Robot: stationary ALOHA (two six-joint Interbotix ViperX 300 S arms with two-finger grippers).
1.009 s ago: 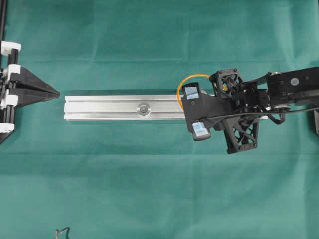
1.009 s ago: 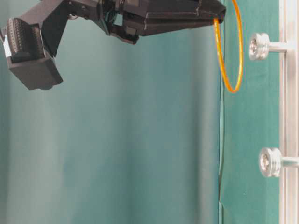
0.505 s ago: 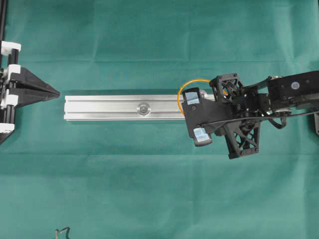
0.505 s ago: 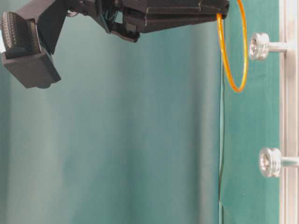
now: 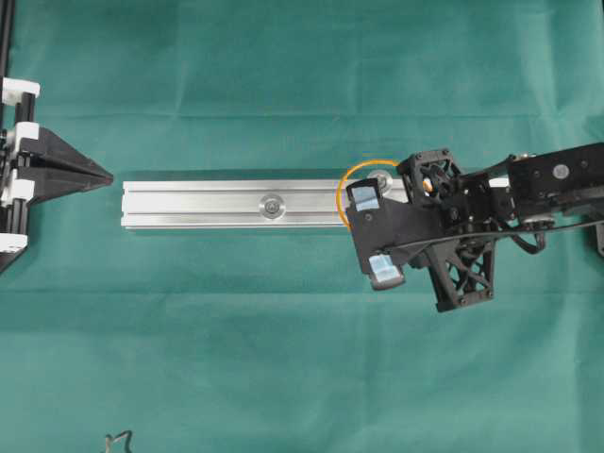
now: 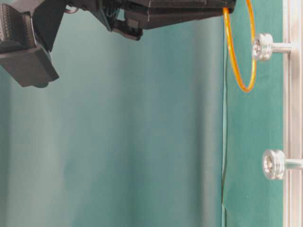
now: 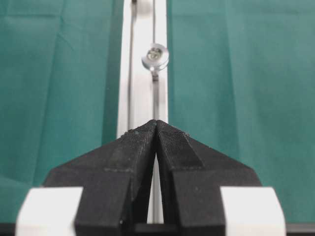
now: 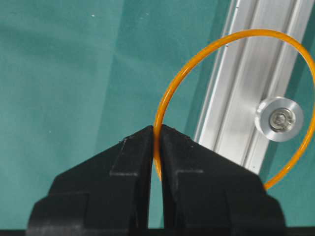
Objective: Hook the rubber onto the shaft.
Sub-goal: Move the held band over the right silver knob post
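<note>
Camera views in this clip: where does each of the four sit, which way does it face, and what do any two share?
Overhead: looks straight down on the rail; both arms show.
Table-level: low, sideways; two shafts, the right claw pinching the rubber.
Left wrist: behind the shut left claw, facing along the rail.
Right wrist: behind the right claw, facing down at the shaft, which appears inside the loop.
Shared: overhead and right wrist both show the rubber around that shaft's head.

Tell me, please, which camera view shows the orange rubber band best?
The right wrist view: the rubber band shows as a near-whole loop pinched in the right gripper, ringing the shaft. Table-level shows it edge-on, overhead only an arc; the left wrist view misses it.
</note>
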